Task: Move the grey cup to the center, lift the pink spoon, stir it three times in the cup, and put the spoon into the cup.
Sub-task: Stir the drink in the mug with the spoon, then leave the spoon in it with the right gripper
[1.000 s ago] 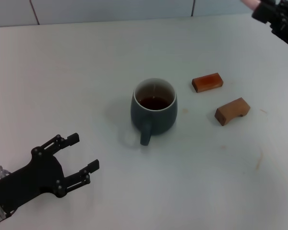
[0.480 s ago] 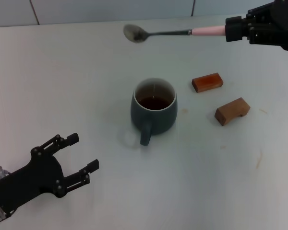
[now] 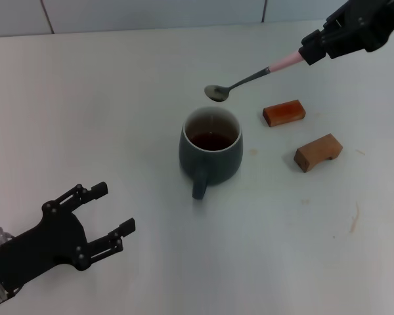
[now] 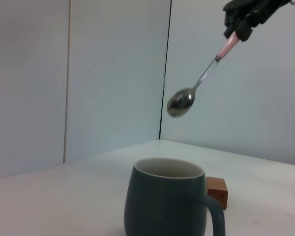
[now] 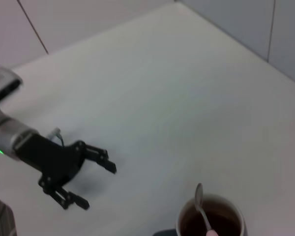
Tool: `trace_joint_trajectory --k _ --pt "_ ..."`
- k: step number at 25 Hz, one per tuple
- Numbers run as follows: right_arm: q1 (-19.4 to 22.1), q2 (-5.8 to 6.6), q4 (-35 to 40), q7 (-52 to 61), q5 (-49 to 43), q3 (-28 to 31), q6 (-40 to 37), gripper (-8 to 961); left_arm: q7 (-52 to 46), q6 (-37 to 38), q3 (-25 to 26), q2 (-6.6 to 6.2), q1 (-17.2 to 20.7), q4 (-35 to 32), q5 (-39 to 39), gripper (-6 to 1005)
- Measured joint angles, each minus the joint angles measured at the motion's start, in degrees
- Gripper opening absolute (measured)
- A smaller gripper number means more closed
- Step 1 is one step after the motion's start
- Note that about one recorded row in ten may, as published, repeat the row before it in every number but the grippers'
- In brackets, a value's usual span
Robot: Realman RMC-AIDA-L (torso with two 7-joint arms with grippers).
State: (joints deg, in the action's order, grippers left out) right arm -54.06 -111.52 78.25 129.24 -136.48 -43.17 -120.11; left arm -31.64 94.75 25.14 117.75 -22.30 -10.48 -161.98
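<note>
The grey cup (image 3: 211, 150) stands upright mid-table, brown liquid inside, its handle toward the near edge; it also shows as the cup (image 4: 164, 203) and the cup (image 5: 210, 222) in the wrist views. My right gripper (image 3: 312, 50) at the far right is shut on the pink spoon (image 3: 253, 77) by its pink handle. The spoon tilts down, its metal bowl hanging just above the cup's far rim. The spoon (image 4: 199, 82) is clear of the cup; the spoon (image 5: 202, 210) shows over the liquid. My left gripper (image 3: 111, 217) rests open at the near left, seen as the left gripper (image 5: 91, 177) too.
Two brown wooden blocks lie right of the cup: one (image 3: 284, 112) farther back, one (image 3: 318, 151) nearer. The white table (image 3: 118, 98) runs to a tiled wall at the back.
My right arm has swung in from the far right with the spoon, tilting it down and bringing its bowl from high behind the cup to just above the rim. The left arm stayed still.
</note>
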Motion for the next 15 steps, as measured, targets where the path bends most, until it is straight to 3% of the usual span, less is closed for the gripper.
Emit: trace_joint_trajectory --k 2,3,7,15 --pt "-4.98 0.09 -3.47 0.83 -4.74 -2.67 -0.21 116 0.00 0.02 -0.11 0.01 -0.04 0.00 0.00 821" --pt "-4.98 0.09 -3.47 0.83 -4.74 -2.67 -0.21 116 0.00 0.01 -0.23 0.02 -0.06 0.05 0.00 821" --pt "-11.83 -0.39 -9.47 1.04 -11.52 -7.10 -0.07 117 0.00 -0.26 -0.41 0.02 -0.12 0.01 -0.06 821" --pt "-16.19 -2.02 -13.13 1.11 -15.22 -11.96 4.44 117 0.00 -0.63 -0.53 0.08 -0.28 0.03 -0.44 821"
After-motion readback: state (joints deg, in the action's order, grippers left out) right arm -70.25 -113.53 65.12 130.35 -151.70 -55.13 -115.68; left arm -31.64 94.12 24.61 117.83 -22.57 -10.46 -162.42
